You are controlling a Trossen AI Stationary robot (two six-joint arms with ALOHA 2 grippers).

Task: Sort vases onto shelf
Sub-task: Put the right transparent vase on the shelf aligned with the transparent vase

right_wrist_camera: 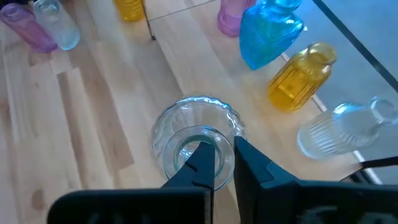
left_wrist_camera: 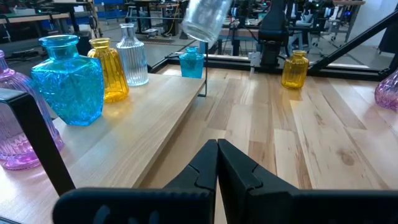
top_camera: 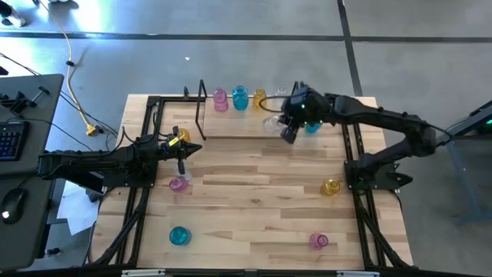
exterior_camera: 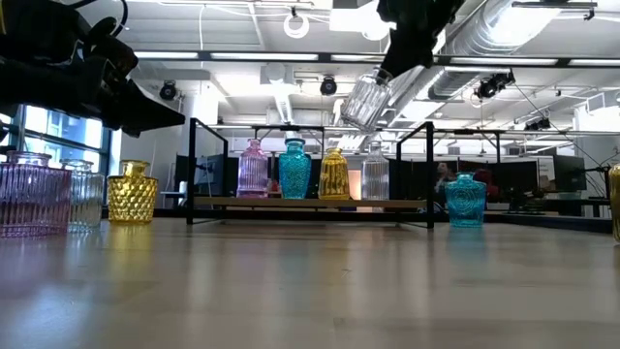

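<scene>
Low view shows the right gripper high above the shelf, jaws clamped on a tilted clear vase; left gripper shut, empty.

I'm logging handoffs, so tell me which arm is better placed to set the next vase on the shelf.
The right. Its pincer is already shut on the rim of a clear vase, held tilted in the air just above the shelf. The left pincer is shut and empty, over the table's left side, away from the shelf.
</scene>
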